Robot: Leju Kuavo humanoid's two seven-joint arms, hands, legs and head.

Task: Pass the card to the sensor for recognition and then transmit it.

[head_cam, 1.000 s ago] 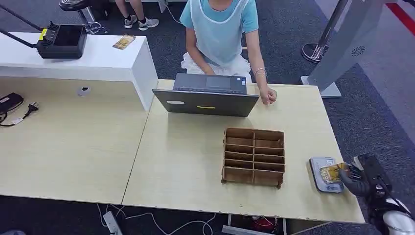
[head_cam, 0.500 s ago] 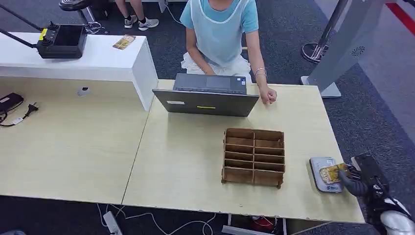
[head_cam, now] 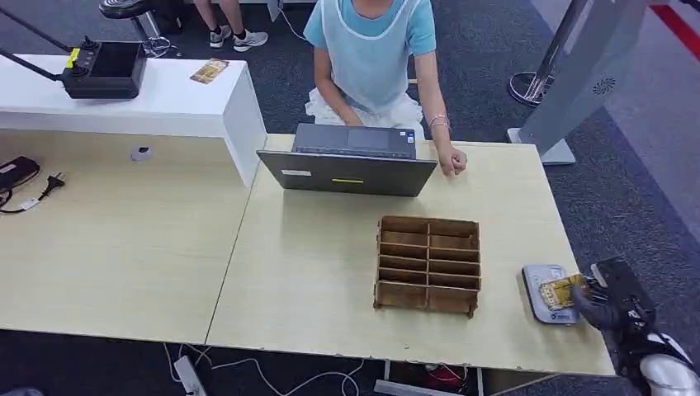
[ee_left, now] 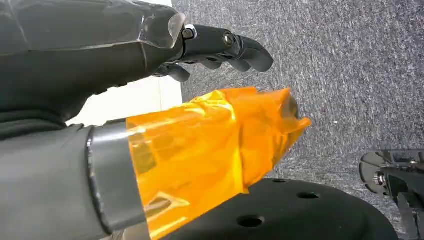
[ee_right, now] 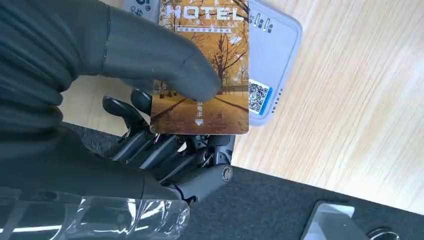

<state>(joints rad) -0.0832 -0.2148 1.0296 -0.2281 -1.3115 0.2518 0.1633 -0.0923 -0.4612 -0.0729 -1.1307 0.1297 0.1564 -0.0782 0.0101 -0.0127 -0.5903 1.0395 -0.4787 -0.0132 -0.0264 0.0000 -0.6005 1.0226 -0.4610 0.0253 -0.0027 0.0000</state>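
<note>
Little has moved over the last second: my right hand (head_cam: 607,304) stays at the near right corner of the worktop (head_cam: 322,272), still pinching the card (head_cam: 561,290) over the sensor (head_cam: 546,294), with only a slight settling of the wrist. From the right wrist camera I see the thumb pressed on the card's (ee_right: 200,75) face, the darker fingers (ee_right: 165,147) curled beneath it, and the card lying across the grey sensor (ee_right: 272,55), whose QR label peeks out beside the card's edge; I cannot tell whether the card touches the sensor or sits just above it. The card carries an autumn tree picture and the word HOTEL. My left hand (ee_left: 150,75) hangs over grey carpet, its fingers (ee_left: 235,47) loosely curled with nothing in them, the thumb wrapped in orange film. Near the sensor, towards the middle of the worktop, stands a brown divided organiser (head_cam: 428,264). Beyond it sits an open laptop (head_cam: 351,161), with a person (head_cam: 371,49) seated behind it, one fist resting on the worktop.
</note>
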